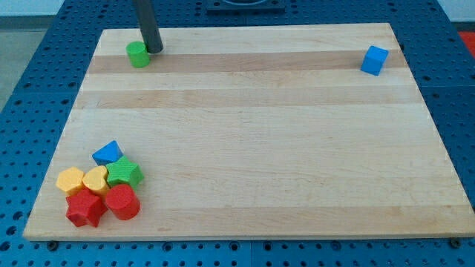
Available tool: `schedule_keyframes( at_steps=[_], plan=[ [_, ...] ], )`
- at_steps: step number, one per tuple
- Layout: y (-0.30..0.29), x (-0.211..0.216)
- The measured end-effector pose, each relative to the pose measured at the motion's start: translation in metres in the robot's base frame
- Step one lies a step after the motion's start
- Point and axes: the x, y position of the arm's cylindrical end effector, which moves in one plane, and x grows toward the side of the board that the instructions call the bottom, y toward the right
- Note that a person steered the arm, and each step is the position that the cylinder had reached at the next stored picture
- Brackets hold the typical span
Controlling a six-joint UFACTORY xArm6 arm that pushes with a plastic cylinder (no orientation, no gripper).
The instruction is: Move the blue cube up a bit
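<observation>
The blue cube (375,60) sits near the view's top right corner of the wooden board (252,133). My dark rod comes down from the view's top left; my tip (154,50) rests on the board just right of a green block (138,54), touching or almost touching it. The tip is far to the left of the blue cube, nearly at the same height in the view.
A cluster sits at the view's bottom left: a blue triangular block (109,153), a green star-shaped block (125,173), a yellow block (71,180), a yellow heart-shaped block (96,179), a red star-shaped block (85,208) and a red block (122,202).
</observation>
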Motion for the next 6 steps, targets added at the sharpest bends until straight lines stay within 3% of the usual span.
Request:
schedule_keyframes(
  at_steps=[2,3,6],
  plan=[
    [-0.013,0.000],
    [0.044,0.011],
    [0.286,0.126]
  ],
)
